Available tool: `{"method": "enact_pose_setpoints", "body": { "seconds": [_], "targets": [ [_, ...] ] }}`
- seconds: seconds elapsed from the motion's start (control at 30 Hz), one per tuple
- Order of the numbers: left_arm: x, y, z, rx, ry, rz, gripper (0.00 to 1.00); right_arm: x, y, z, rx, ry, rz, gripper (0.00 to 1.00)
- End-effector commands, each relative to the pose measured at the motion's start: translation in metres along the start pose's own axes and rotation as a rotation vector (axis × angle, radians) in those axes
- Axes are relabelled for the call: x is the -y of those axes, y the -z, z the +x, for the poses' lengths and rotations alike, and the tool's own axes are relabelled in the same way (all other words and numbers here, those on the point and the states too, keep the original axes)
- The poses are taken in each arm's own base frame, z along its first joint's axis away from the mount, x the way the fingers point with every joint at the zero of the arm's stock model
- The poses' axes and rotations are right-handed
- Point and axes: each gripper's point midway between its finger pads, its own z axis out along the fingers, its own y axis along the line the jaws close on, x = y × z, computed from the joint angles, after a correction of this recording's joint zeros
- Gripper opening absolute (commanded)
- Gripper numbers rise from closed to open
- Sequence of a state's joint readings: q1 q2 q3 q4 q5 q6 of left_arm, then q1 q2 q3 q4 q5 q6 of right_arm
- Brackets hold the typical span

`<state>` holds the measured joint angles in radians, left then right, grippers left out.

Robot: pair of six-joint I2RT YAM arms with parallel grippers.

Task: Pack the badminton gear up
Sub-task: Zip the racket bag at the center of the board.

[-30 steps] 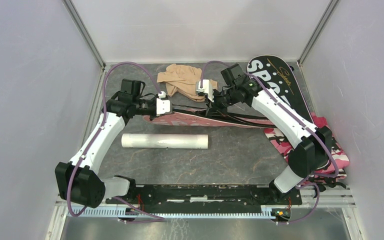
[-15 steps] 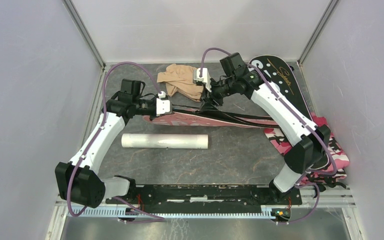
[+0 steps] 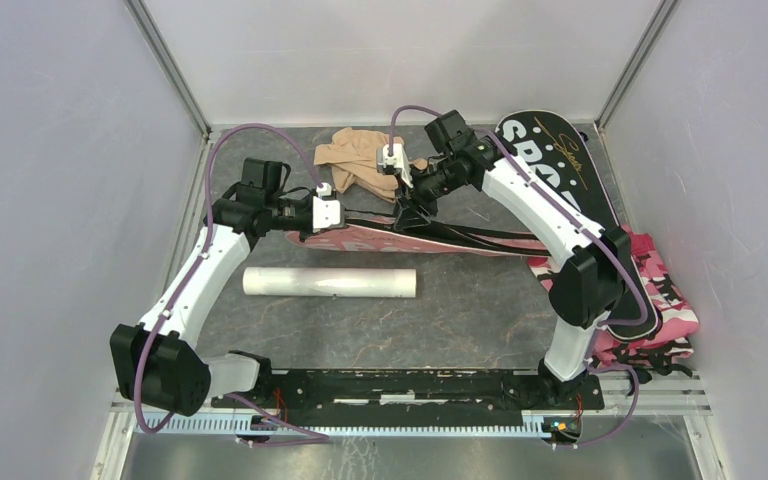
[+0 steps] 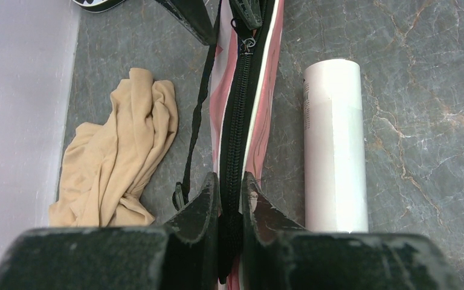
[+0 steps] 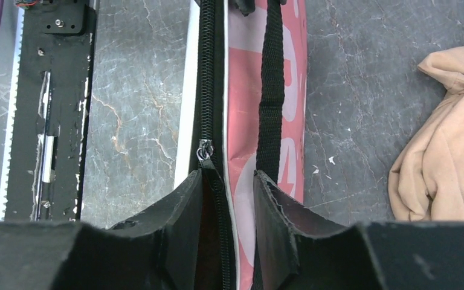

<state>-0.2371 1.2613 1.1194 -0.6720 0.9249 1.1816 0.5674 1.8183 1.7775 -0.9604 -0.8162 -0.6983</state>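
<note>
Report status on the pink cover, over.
Left claw shut on pink cover, zipper edge. Right claw open, straddling the zipper by its pull. Black strap lies alongside zipper; white tube apart, beside cover.

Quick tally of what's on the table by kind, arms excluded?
racket covers: 2 (pink cover, black cover)
white tube: 1
cloths: 2 (tan cloth, pink camouflage cloth)
total: 5
No loose rackets or shuttlecocks in view.
</note>
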Motion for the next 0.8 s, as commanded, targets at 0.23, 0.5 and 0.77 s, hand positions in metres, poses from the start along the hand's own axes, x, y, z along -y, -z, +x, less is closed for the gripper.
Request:
{"method": "enact_pose_setpoints", "body": {
  "seconds": [0.23, 0.5, 0.77],
  "targets": [
    [-0.006, 0.0043, -0.015, 0.042, -0.079, -0.018, 0.02, -0.0144, 0.0009, -0.0136, 0.041, 0.044, -0.061, 0.38],
    [-0.0057, 0.004, -0.0143, 0.041, -0.079, -0.017, 0.02, -0.0176, -0.0022, -0.0117, 0.028, 0.047, -0.07, 0.3],
    [-0.0048, 0.004, -0.0122, 0.033, -0.074, -0.017, 0.02, -0.0173, 0.0021, -0.0162, 0.03, 0.058, -0.053, 0.08]
  ]
}}
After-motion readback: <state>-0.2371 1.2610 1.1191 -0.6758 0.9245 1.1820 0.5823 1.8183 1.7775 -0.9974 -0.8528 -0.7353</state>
